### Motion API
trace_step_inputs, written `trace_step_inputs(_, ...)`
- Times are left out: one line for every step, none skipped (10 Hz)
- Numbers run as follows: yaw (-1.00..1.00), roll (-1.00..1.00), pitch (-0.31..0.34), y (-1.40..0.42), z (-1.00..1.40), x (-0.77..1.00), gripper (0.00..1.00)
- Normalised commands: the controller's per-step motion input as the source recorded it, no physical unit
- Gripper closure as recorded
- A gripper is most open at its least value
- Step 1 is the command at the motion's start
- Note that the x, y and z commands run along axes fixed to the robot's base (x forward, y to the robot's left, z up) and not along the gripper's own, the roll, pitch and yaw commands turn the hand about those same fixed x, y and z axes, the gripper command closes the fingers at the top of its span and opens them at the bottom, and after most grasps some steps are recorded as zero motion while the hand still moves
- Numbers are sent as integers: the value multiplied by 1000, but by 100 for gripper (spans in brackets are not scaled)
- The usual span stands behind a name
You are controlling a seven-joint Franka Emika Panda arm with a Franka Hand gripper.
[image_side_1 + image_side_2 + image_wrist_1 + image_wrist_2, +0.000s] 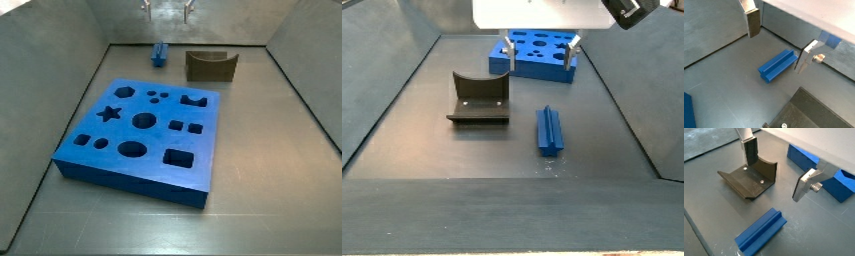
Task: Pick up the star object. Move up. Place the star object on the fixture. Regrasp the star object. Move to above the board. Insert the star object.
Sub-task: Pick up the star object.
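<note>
Slim blue star-section peg point(548, 131) lies flat on the grey floor, below the open, empty silver two-finger gripper point(777, 168); dark notched fixture point(751, 177) sits beside, thick blue board point(142, 138) beyond.

Pincer point(777, 41) open — star object point(777, 65) on floor.
</note>
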Motion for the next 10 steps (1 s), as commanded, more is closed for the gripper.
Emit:
trace_step_inputs(0, 0, -23, -14, -40, 0, 0)
trace_step_inputs(29, -263, -454, 0, -643, -123, 0)
trace_step_inputs(120, -49, -434, 140, -837, -566, 0)
trace_step_inputs(174, 0, -406, 349, -929, -857, 0)
trace_step_inputs(14, -91, -489, 683, -826, -920, 0)
trace_step_inputs(0, -197, -311, 771, -786, -503, 0)
trace_step_inputs(0, -317, -371, 177, -206, -83, 0)
trace_step_inputs(0, 0, 0, 111, 0, -74, 0)
trace_step_inputs(-900, 0, -154, 77, -380, -43, 0)
trace_step_inputs(-877, 3, -180, 106, -500, -83, 0)
